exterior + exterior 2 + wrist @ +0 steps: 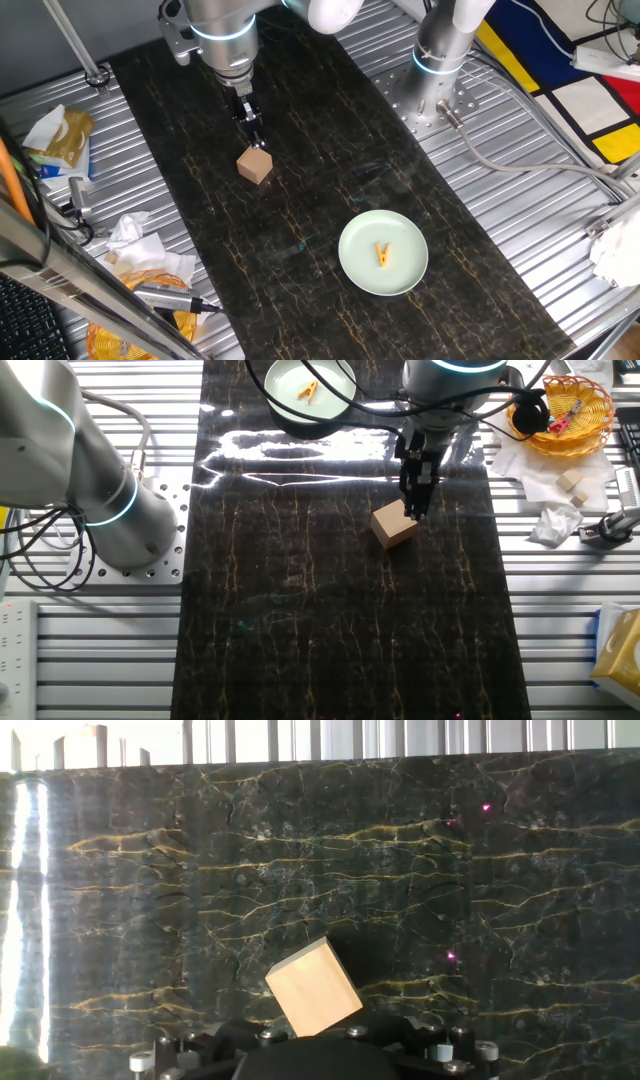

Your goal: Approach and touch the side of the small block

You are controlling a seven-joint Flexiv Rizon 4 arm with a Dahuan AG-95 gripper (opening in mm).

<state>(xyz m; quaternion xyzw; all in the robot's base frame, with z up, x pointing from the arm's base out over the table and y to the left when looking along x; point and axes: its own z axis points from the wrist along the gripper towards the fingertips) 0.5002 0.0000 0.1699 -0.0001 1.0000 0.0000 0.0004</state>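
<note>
One small block (pixel 255 166) on dark marbled surface (pixel 320 190), directly below hand (pixel 254 139), fingertips well above block, no contact. Fingers look pressed together, holding nothing. Right of hand, well apart: pale green plate (pixel 383 253) carrying tiny yellow clip (pixel 383 256).

- The block (pixel 255 166) sits on the dark mat (pixel 330 130) with the gripper (pixel 256 140) well above it; no side is taken.
- Bare mat lies on the block's near, left and right sides.
- The plate (pixel 383 253) with the yellow clip (pixel 384 256) stands well apart, near and right.
- Clutter (pixel 140 265) lies off the mat's left edge.
- The arm base (pixel 440 70) stands far right.
</note>
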